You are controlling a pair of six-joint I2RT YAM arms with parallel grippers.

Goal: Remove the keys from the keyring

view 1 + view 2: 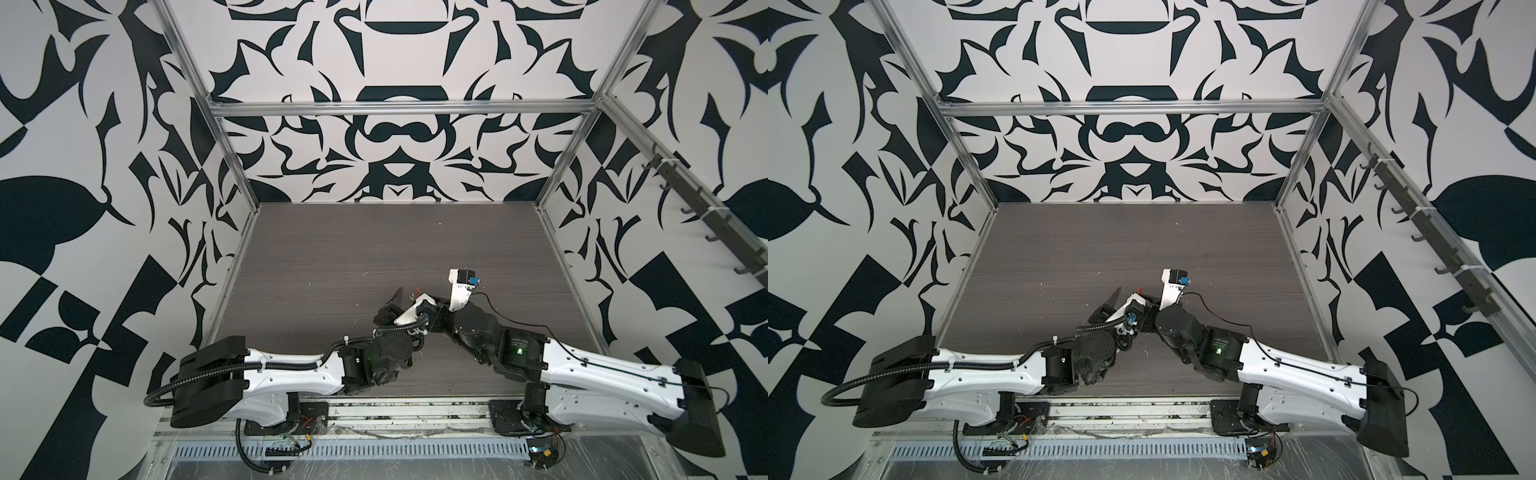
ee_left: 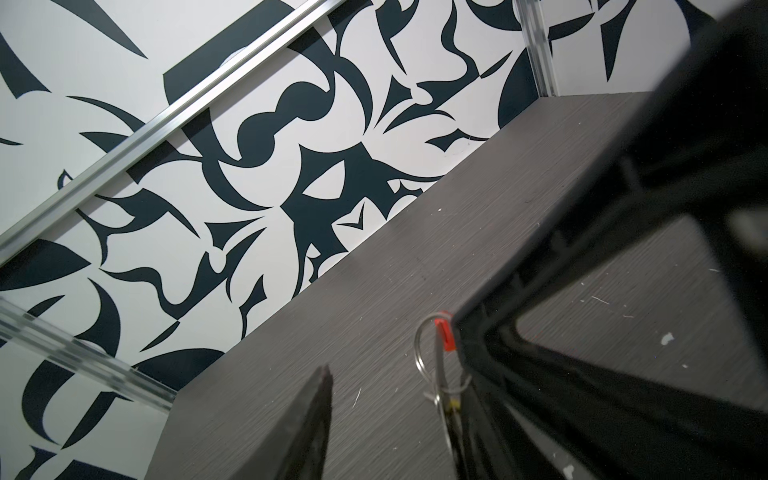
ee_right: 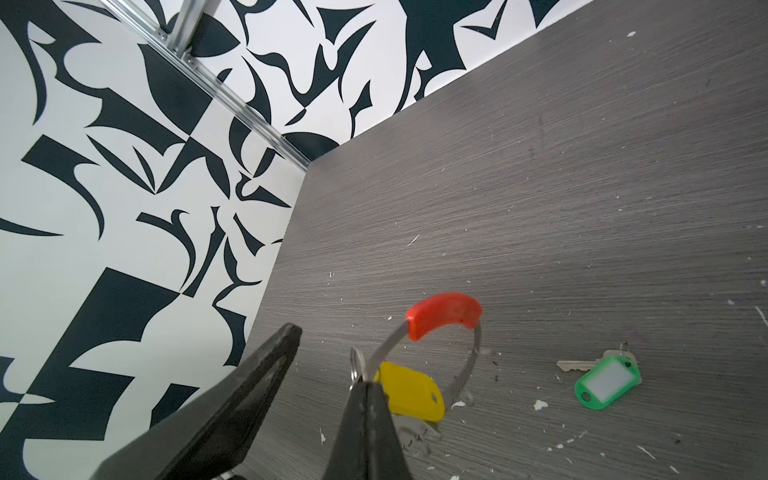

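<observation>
In the right wrist view my right gripper [image 3: 368, 384] is shut on the keyring [image 3: 471, 361], a thin wire loop with a red sleeve [image 3: 442, 313], held well above the table. It pinches the wire beside a small silvery split ring [image 3: 355, 365]. The yellow tag [image 3: 409, 395] hangs right behind the fingers, with its key mostly hidden under it. The green-tagged key [image 3: 606, 380] lies loose on the table, apart from the ring. My left gripper [image 2: 395, 395] stands open, its jaws either side of the ring and the right fingertips. One left finger [image 3: 249, 395] shows beside them. In both top views the arms hide the keys.
Both wrists meet near the middle of the dark wood-grain table [image 1: 332, 257], which is dotted with white paint flecks. Patterned walls and an aluminium frame [image 1: 399, 109] enclose it on three sides. A rail of hooks [image 1: 706, 216] runs along the right wall.
</observation>
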